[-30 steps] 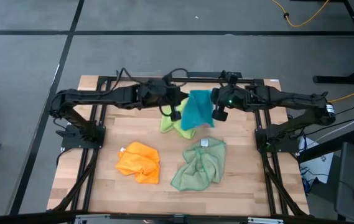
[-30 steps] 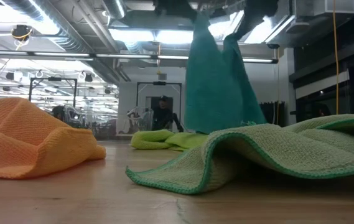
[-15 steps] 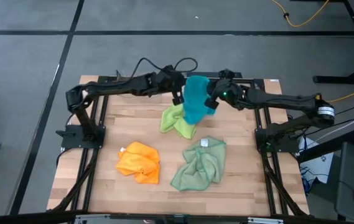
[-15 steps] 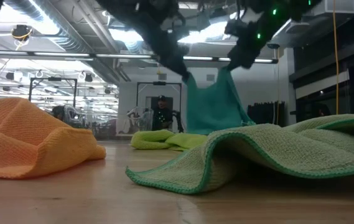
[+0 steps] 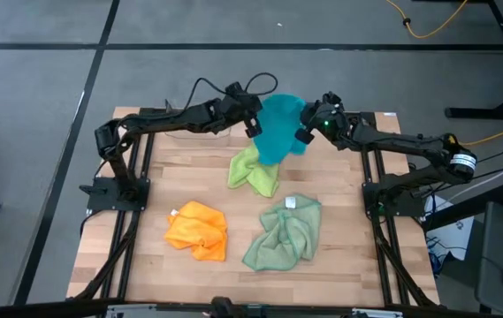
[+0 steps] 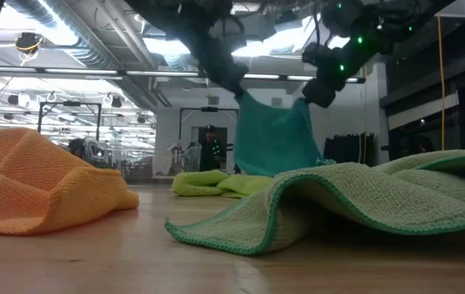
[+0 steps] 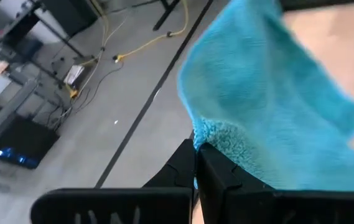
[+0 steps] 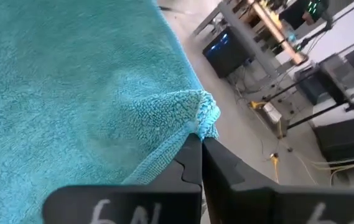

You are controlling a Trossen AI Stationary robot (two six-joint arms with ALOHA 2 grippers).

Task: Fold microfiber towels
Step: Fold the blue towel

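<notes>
Teal towel (image 5: 278, 129) hangs pinched between your left hand (image 5: 254, 124) and right hand (image 5: 304, 132); nothing's folded, all four remain.

held towel (image 5: 278, 128) far-centre | two towels (image 5: 284, 232) near | one (image 5: 253, 170) between

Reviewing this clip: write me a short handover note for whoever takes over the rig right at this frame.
Left gripper: shut on one corner of the teal towel.
Right gripper: shut on the other corner; the towel hangs spread between both arms over the far edge of the table.
On the table, all crumpled: lime green towel at the back centre, orange towel front left, sage green towel front right.
Done: no towel is folded.
Left: lay the teal one flat and fold it, then the other three.
</notes>
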